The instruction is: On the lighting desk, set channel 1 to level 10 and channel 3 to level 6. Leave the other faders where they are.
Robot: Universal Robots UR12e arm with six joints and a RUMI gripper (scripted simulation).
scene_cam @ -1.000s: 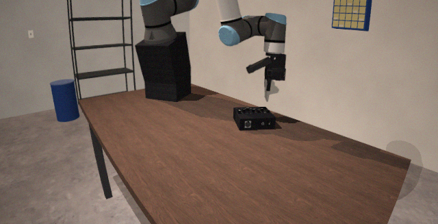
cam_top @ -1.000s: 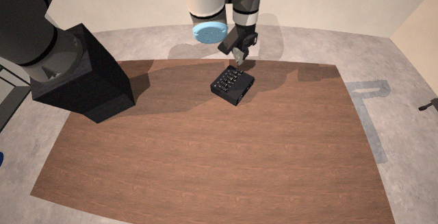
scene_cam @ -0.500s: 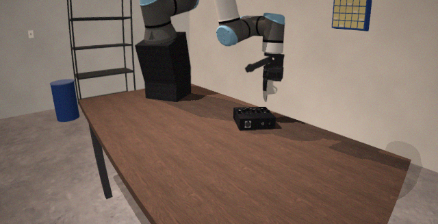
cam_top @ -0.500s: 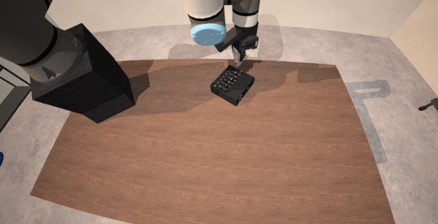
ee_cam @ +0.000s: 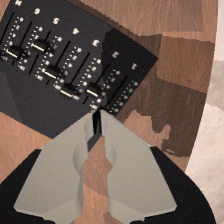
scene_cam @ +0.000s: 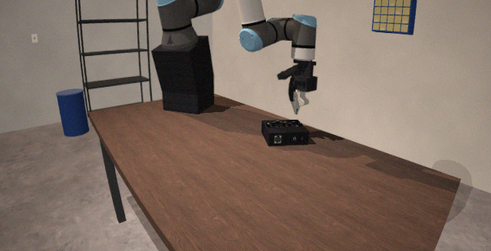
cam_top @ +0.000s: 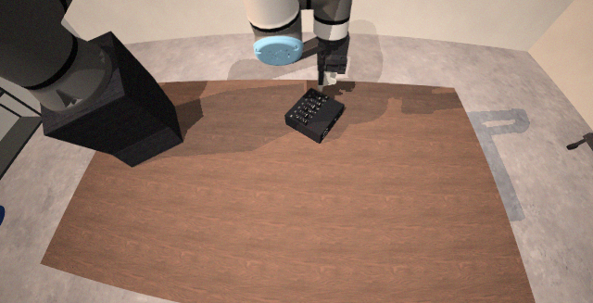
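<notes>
One gripper (cam_top: 321, 89) (scene_cam: 296, 112) (ee_cam: 98, 112), fully closed with nothing held, was positioned above the channel 1 end of the lighting desk (cam_top: 315, 115) (scene_cam: 285, 133) (ee_cam: 30, 95), which lay on the wooden table (cam_top: 296, 210) (scene_cam: 245, 174) (ee_cam: 187, 60).

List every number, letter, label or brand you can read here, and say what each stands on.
"1", "2", "3", "4", "5", "6": on the top face of the black lighting desk, in a row by the fader slots.
"M": same row, past the "6", partly cut off at the picture's edge.
The small marks beside the slots are too blurred to read. No brand is readable.
</notes>
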